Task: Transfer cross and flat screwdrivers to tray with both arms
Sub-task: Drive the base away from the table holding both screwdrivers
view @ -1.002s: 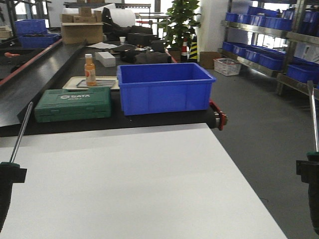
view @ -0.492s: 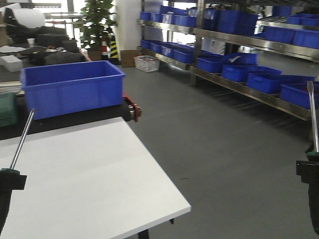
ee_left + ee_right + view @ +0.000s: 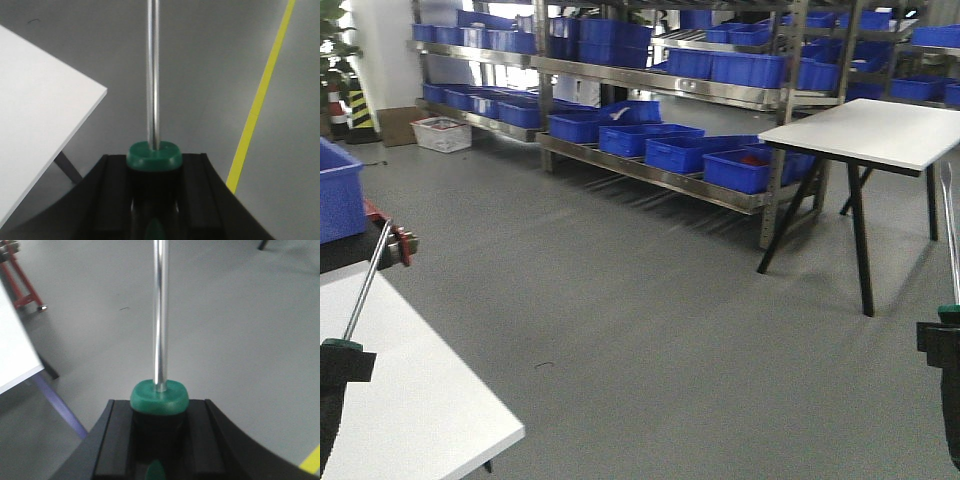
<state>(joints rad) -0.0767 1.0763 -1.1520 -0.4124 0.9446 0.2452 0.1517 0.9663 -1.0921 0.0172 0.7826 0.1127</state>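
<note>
The black left gripper [image 3: 154,175] has its fingers [image 3: 197,195] closed on the green-and-black handle of a slim steel-shaft screwdriver [image 3: 153,75]. The green collar of the handle sits just between the two fingers, and the long shaft points straight away from the gripper. In the front view this gripper [image 3: 340,365] is at the near left, above the corner of a flat white table [image 3: 410,400], and the shaft [image 3: 365,285] leans a little to the right.

The black right gripper [image 3: 160,425] is closed in the same way on a second screwdriver [image 3: 161,315] of the same kind. It [image 3: 942,345] stands at the near right edge, over the grey floor [image 3: 620,330], with the shaft [image 3: 950,240] nearly upright.

Far behind are steel shelves with blue plastic bins [image 3: 650,90] and another white table on black legs [image 3: 880,130]. A yellow floor line [image 3: 260,100] runs to the right of the left gripper.
</note>
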